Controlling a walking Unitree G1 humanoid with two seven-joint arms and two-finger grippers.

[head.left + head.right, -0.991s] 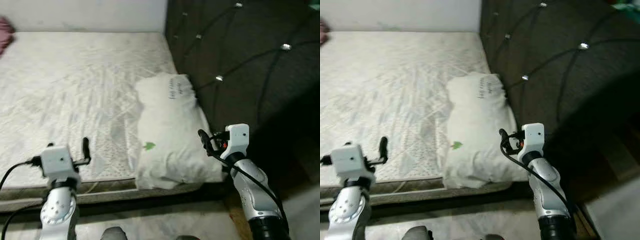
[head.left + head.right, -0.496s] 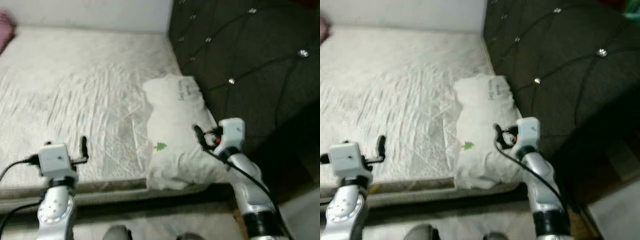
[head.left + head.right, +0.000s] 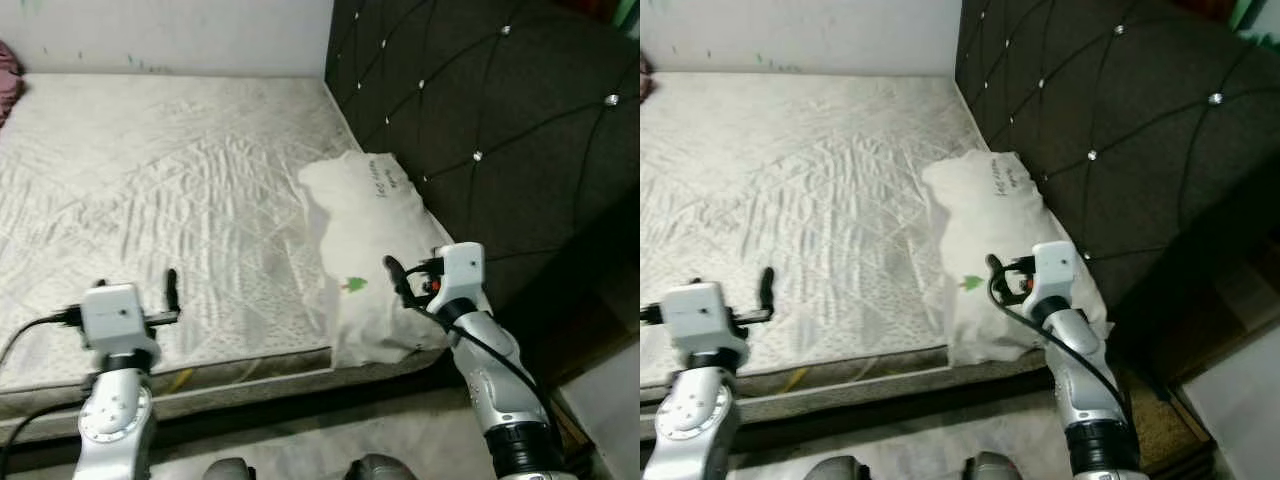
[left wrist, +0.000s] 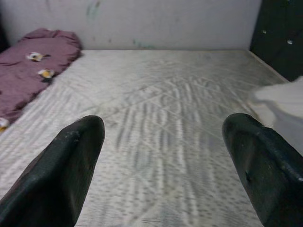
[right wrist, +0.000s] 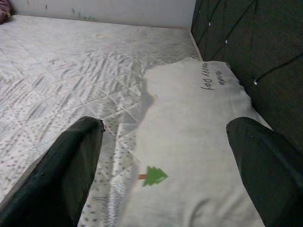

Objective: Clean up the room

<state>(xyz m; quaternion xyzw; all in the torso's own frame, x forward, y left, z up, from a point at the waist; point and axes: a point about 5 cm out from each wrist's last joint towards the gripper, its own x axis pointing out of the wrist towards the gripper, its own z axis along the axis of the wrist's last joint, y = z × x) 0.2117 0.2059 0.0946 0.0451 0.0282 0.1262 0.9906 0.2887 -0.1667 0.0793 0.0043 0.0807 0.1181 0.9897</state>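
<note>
Since a second ago our right gripper [image 3: 397,282] has come over the pillow [image 3: 375,255], which lies on the mattress [image 3: 150,190] against the headboard [image 3: 490,120]. Both grippers, left gripper [image 3: 170,295] included, are spread wide; we should pinch a thick fold.

The right gripper [image 3: 392,275] has come in from beside the pillow's [image 3: 375,250] headboard-side edge to hover over its near end, just beside the small green tree print [image 3: 353,285]; the head camera has swung too, so pillow and mattress [image 3: 150,190] sit further right in view
</note>
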